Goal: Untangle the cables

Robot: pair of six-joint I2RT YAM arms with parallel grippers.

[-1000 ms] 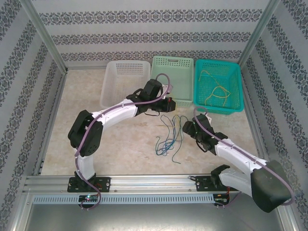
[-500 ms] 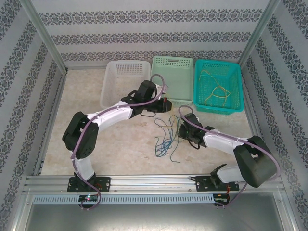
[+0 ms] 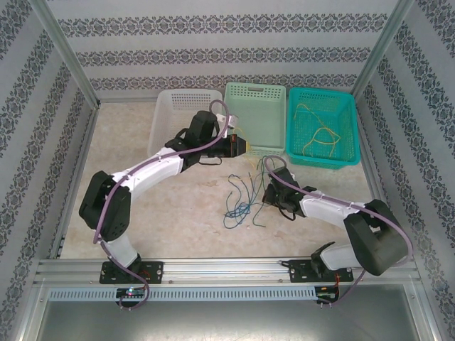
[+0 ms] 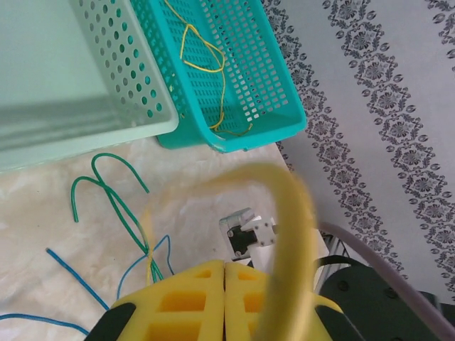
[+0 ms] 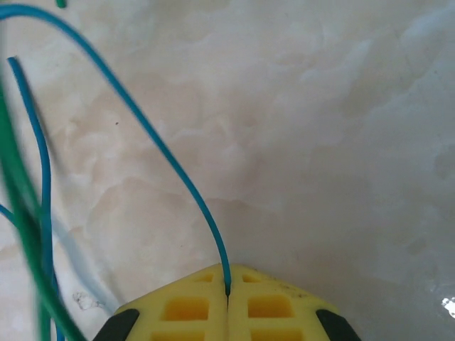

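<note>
A loose tangle of green and blue cables [image 3: 242, 195] lies mid-table between the arms. My left gripper [image 3: 242, 148] hovers near the mint basket's front edge. In the left wrist view its pads [image 4: 192, 298] are shut on a yellow cable [image 4: 288, 234], which arcs up blurred and close to the lens. Below it lie a green cable [image 4: 106, 190] and a blue cable [image 4: 71, 273]. My right gripper [image 3: 267, 190] sits low at the tangle's right side, shut [image 5: 227, 285] on a blue cable [image 5: 163, 153]. A blurred green strand [image 5: 21, 213] runs along the left.
Three baskets line the back: white [image 3: 169, 117], mint [image 3: 264, 92] and teal [image 3: 295, 128]. The teal one holds a loose yellow cable [image 3: 320, 135]. Patterned walls and metal frame posts enclose the table. Bare table surface lies left of the tangle.
My right gripper came down beside the tangle and stayed there. My left gripper drew back and left toward the white basket with the yellow cable, and the tangle shifted slightly left.
</note>
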